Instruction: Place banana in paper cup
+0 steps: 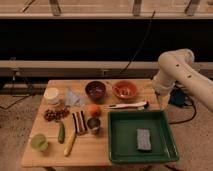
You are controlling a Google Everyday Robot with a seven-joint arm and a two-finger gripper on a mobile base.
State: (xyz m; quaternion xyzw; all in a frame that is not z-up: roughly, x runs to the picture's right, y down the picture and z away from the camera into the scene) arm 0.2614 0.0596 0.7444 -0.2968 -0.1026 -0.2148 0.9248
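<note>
Slim yellow banana lies lower left on the wooden table, well apart from the short white paper cup at upper left. Tool at right of frame, state cannot be told. Step 1, the grasp, not yet begun: next move must cross to the banana.

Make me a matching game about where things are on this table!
Things:
1. banana
2. paper cup
3. grey sponge
4. pincer

Places:
A. inside the green tray
B. by the back right corner of the table
C. back left corner
D. front left, just right of the cucumber

Pairs: 1-D, 2-C, 3-A, 4-B
</note>
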